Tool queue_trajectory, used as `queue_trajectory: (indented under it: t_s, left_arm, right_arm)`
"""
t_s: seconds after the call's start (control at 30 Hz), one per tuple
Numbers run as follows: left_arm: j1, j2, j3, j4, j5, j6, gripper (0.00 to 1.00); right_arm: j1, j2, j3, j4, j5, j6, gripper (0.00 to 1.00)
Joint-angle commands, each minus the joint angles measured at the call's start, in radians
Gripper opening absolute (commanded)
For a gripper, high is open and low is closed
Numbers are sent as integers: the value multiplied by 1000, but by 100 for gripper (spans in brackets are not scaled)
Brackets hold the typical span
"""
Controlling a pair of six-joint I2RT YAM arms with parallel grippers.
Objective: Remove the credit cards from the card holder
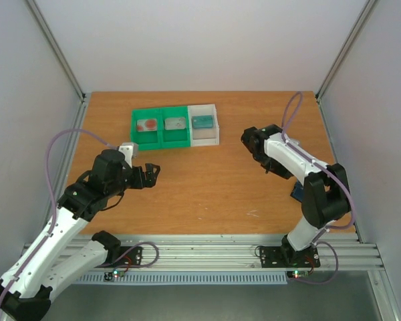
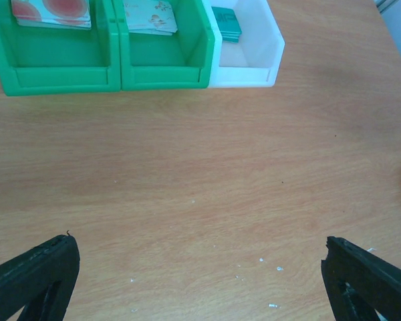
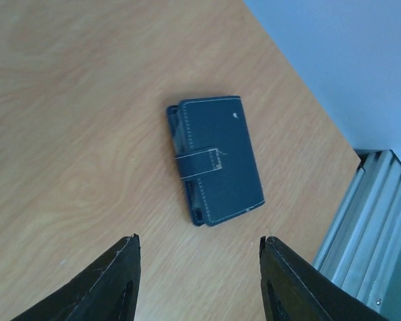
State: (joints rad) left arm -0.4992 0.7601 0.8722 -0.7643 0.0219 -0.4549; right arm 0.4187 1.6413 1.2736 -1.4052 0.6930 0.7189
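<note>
Fingers (image 3: 120,274) of right gripper (image 3: 198,239) apart, empty; left gripper (image 2: 199,239) likewise. Closed flat dark-blue stitched card holder (image 3: 216,160): likely light, thin, semi-stiff; pinch its long edges.

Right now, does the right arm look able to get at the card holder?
Probably yes. The card holder lies flat and closed on the table, just ahead of the right gripper, whose jaws stand apart with nothing between them. No other thing blocks the way.

Nothing readable; the pale mark on the card holder (image 3: 227,147) is illegible.
</note>
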Motion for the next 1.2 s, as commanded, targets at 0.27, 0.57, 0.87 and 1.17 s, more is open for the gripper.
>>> queue_trajectory:
  t_s: [0.27,0.57,0.87,1.17]
  left_arm:
    - [3,-11,-15,11,14,24,99]
    - [3,-10,-15,23,35,17,99]
    - [4,-39,-19,32,52,15,99]
    - [4,-86,-23,35,49,34,99]
  right_arm:
    - [-171,188,-46,131,-12,-33,50]
    - [-284,185,-142,240,-87,-107,49]
    - [-363,171,-210,340,-169,-208,50]
    - [-384,190,-223,404,-240,-293,45]
